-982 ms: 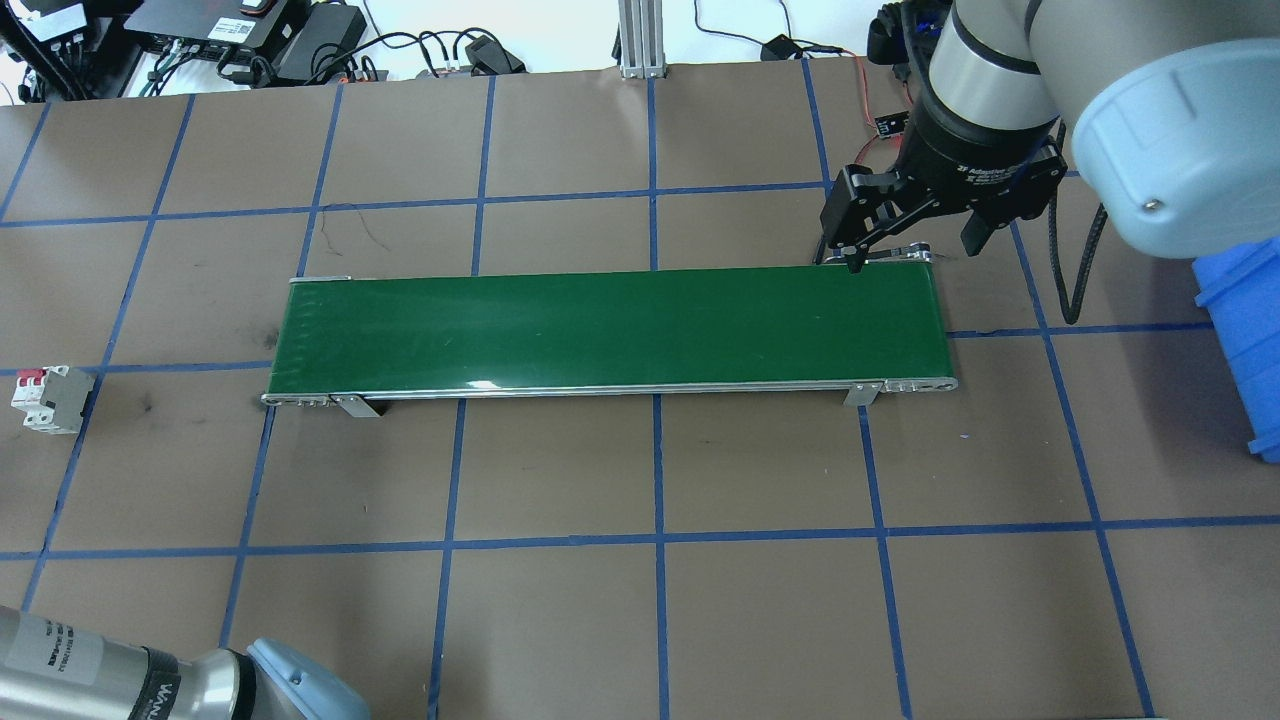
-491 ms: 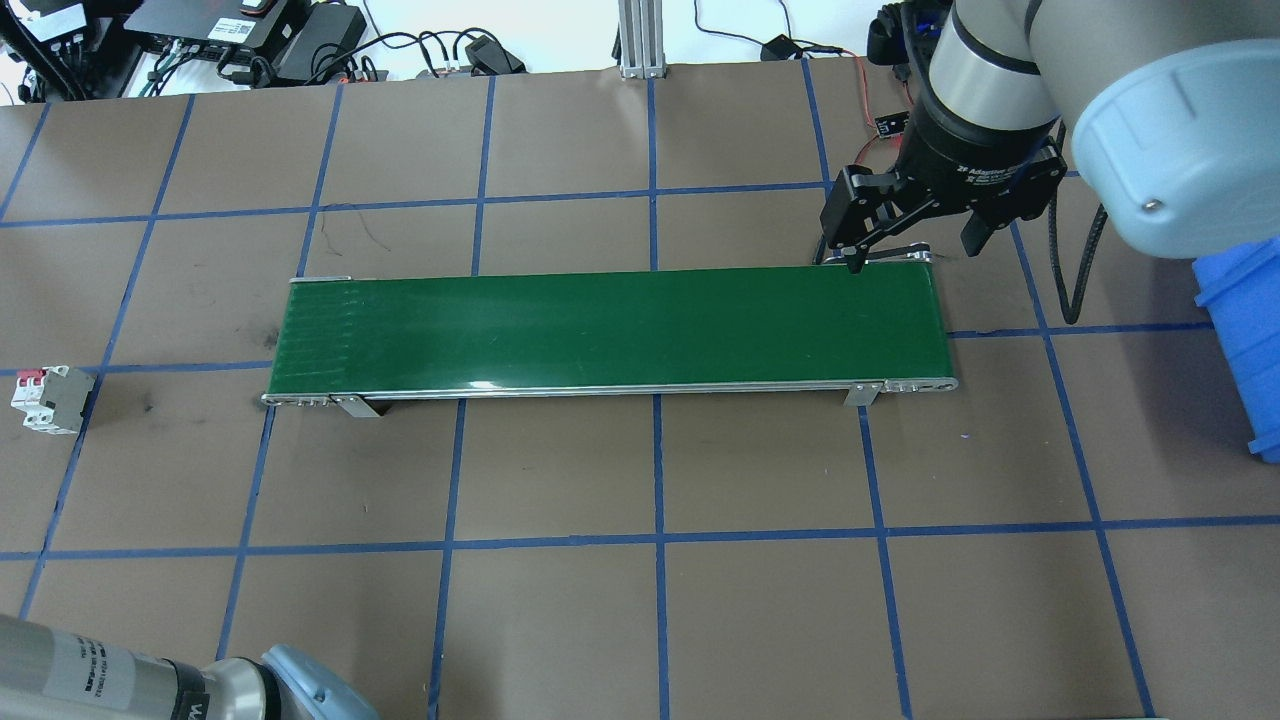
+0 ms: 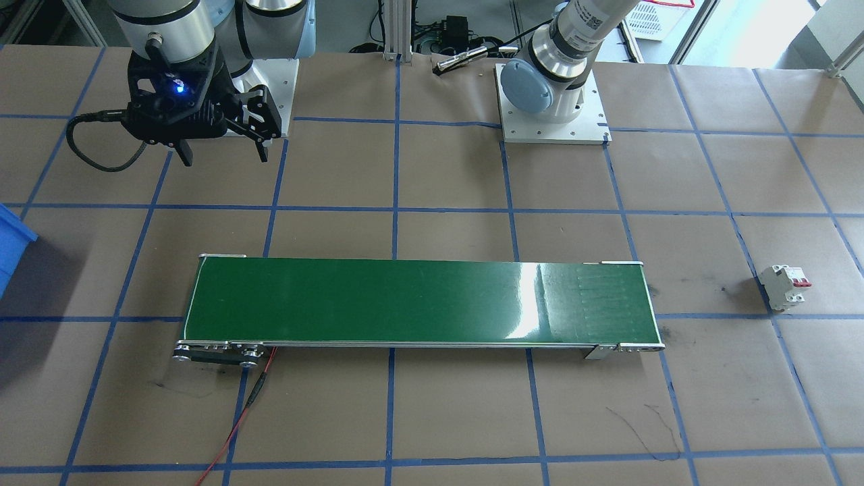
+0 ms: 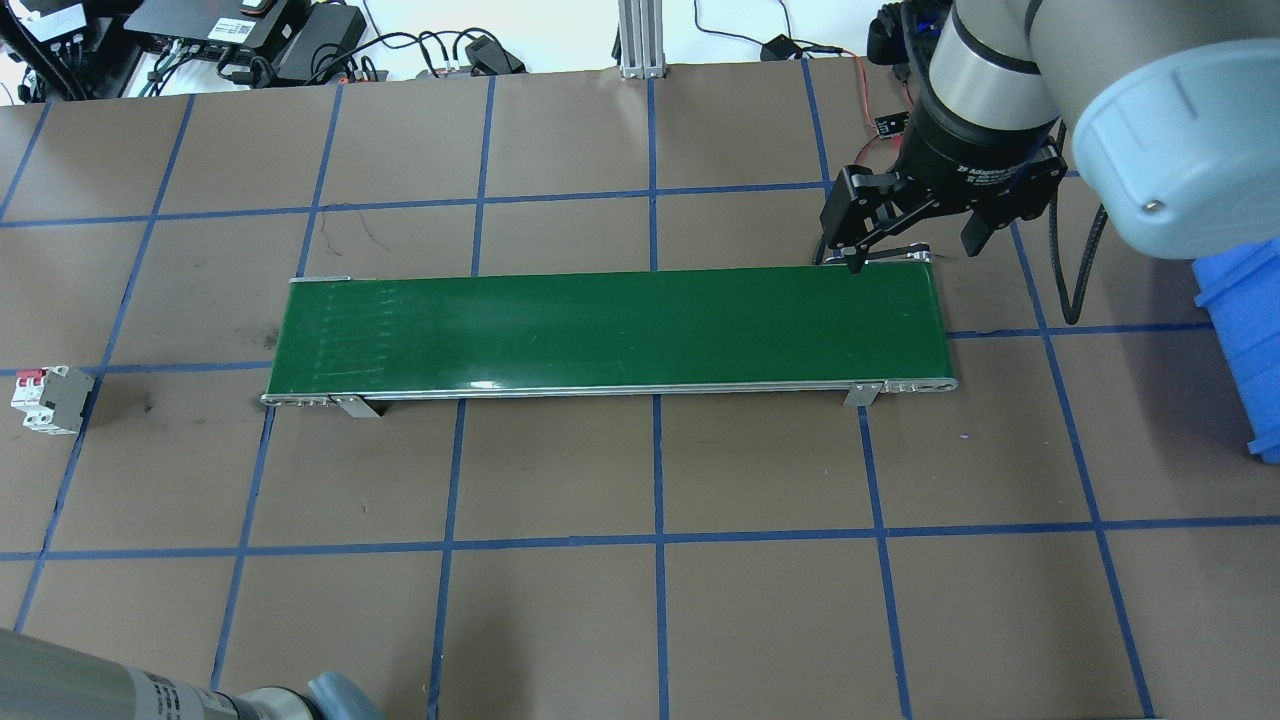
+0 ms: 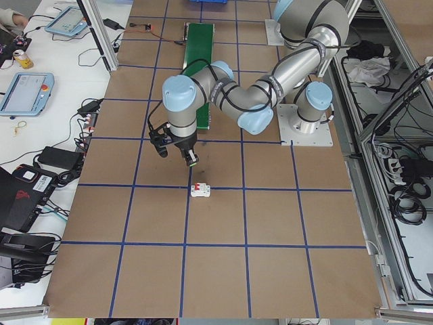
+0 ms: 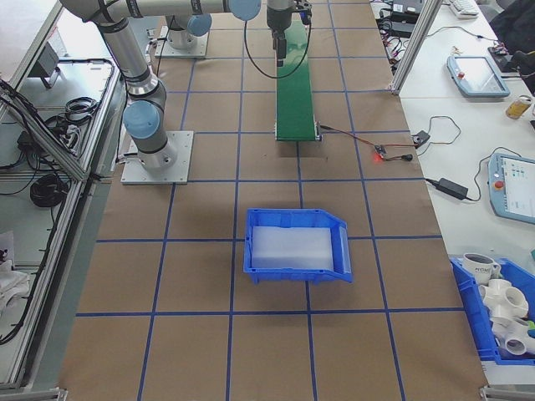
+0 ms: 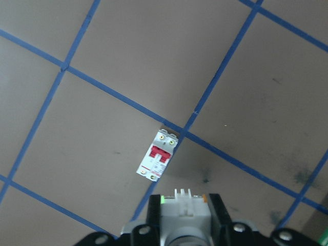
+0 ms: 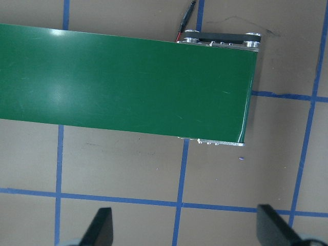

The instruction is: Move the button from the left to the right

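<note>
So the button point(image 7: 184, 201) is off the table and clamped in the left gripper point(image 7: 185, 214). In the left wrist view it sits at the bottom centre of the frame: a white body pinched between the two black fingers, with a sliver of green on one side and orange on the other. The fingers are closed tight on it from both sides.

Just above it in that frame, down on the brown table, lies the white circuit breaker point(image 7: 158, 161) with its red toggles, right by a crossing of the blue tape lines. It's not touching anything and isn't part of the job.

The green conveyor belt point(image 4: 600, 330) runs across the middle of the overhead view and has nothing on it. The right gripper point(image 4: 912, 252) hangs over the belt's upper right corner in that view with its fingers spread wide and nothing between them. Its wrist camera looks down on the belt end and bare table.

Progress-wise it looks like step one, the pick-up, is done. What's probably left is carrying the button over to the belt's left end, letting go, and getting it across to the right side, where the open gripper seems to be waiting. The blue bin point(image 6: 297, 242) in the middle of the right side view could be where it ends up, but that's a guess.
</note>
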### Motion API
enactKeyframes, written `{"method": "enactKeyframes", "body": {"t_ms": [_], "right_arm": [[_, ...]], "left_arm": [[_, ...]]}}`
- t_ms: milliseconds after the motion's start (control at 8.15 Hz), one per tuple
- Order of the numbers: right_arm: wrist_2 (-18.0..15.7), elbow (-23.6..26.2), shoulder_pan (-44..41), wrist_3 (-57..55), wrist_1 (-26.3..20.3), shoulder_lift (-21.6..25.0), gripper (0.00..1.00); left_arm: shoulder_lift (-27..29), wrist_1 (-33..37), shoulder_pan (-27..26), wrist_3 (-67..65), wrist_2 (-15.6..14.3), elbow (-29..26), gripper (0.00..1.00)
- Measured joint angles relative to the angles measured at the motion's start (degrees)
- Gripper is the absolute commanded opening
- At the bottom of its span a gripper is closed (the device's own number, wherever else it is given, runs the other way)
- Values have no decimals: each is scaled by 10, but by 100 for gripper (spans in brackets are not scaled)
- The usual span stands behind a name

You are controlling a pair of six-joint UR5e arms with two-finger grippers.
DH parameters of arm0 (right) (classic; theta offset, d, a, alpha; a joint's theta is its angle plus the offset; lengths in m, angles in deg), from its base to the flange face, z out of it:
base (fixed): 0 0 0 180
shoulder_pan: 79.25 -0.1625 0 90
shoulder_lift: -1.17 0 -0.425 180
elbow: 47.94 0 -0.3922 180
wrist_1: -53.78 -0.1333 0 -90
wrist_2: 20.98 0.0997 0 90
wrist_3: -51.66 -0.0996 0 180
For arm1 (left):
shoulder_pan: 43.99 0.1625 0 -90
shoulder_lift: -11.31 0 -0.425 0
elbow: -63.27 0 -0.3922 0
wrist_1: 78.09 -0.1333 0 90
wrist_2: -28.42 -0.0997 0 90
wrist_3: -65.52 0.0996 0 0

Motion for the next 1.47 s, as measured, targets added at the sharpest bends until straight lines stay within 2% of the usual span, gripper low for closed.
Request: {"method": "enactKeyframes", "body": {"t_ms": [613, 982, 1227, 1472], "right_arm": [[0, 0, 0, 3, 0, 0, 100], [0, 0, 0, 4, 0, 0, 100], [0, 0, 0, 4, 0, 0, 100], [-1, 0, 0, 4, 0, 0, 100]], "left_arm": [[-14, 19, -143, -405, 7, 38, 23], [-32, 11, -221, -631, 14, 99, 23], [-37, -34, -240, -743, 35, 164, 23], [-47, -133, -273, -822, 37, 234, 23]]}}
